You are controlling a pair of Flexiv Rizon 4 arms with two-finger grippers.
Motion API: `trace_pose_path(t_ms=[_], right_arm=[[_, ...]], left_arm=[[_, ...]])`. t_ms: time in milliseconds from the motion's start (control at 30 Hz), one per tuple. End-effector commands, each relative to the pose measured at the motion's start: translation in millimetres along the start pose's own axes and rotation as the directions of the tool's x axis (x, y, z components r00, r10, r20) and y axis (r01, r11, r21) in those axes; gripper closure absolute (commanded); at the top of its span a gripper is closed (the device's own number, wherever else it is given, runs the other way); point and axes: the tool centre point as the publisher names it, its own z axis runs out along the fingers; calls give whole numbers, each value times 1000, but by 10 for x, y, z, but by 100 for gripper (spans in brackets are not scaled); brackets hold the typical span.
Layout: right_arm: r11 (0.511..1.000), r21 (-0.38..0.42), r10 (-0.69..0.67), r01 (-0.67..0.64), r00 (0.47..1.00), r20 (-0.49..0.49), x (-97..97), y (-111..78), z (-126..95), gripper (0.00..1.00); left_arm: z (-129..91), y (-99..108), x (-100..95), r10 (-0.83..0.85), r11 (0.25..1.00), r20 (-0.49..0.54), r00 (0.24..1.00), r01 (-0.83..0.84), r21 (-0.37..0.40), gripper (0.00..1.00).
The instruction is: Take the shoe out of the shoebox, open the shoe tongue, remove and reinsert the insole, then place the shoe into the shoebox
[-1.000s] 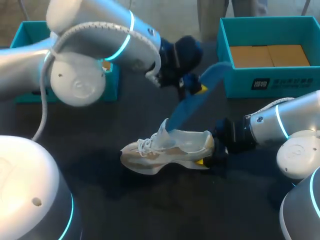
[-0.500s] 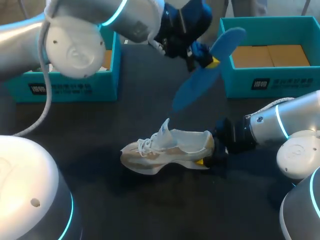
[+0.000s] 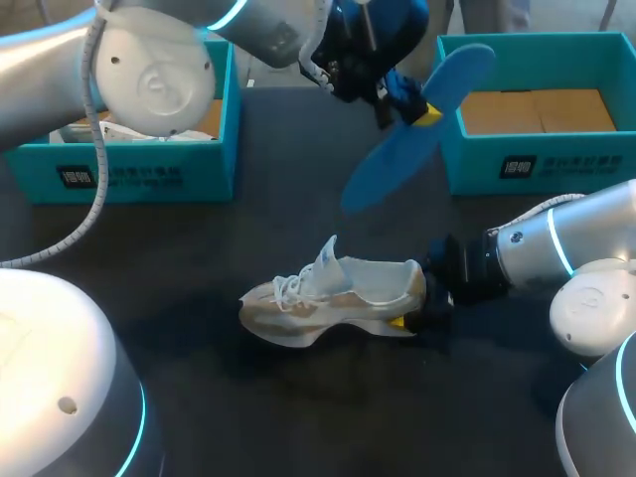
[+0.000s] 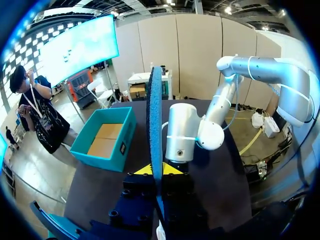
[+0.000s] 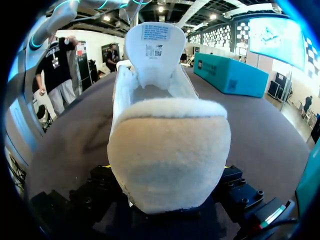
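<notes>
A beige and white shoe (image 3: 333,298) lies on its sole on the dark table, its tongue (image 3: 326,260) standing up. My right gripper (image 3: 412,313) is shut on the shoe's heel from the right. In the right wrist view that heel (image 5: 167,160) fills the space between the fingers and the tongue (image 5: 155,50) rises ahead. My left gripper (image 3: 419,112) hangs high over the table's back, shut on a blue insole (image 3: 402,164) that slants down toward the shoe without touching it. In the left wrist view the insole (image 4: 155,115) stands edge-on between the yellow tips.
An open teal shoebox (image 3: 537,169) with a cardboard floor stands at the back right, close beside the hanging insole. A second teal box (image 3: 139,174) stands at the back left, partly hidden by my left arm. Bare dark table lies in front of the shoe.
My left gripper has pulled the blue insole up out of the shoe and carried it higher, toward the back right. The shoe and my right arm have kept still.
</notes>
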Motion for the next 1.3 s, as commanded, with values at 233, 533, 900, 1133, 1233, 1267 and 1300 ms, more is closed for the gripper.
trace_pose_path(t_ms=[233, 533, 900, 1133, 1233, 1267, 1300], right_arm=[[1000, 2, 0, 0, 1000, 1, 7, -24, 11, 100], [1000, 2, 0, 0, 1000, 1, 7, -24, 11, 100], [1000, 2, 0, 0, 1000, 1, 7, -24, 11, 100], [1000, 2, 0, 0, 1000, 1, 7, -24, 11, 100], [1000, 2, 0, 0, 1000, 1, 7, -24, 11, 100], [1000, 2, 0, 0, 1000, 1, 7, -24, 11, 100], [1000, 2, 0, 0, 1000, 1, 7, -24, 11, 100]], left_arm=[[-83, -198, 135, -172, 972, -90, 981, 184, 149, 100], [-311, -617, 286, -287, 896, -199, 937, 337, 291, 100], [-636, -862, 445, -317, 836, -331, 889, 426, 344, 100], [-801, -860, 650, -393, 807, -409, 824, 522, 278, 100], [-886, -851, 729, -420, 771, -444, 791, 570, 285, 100], [-911, -851, 743, -428, 763, -441, 789, 577, 291, 100], [-938, -846, 760, -429, 762, -444, 787, 579, 290, 100]])
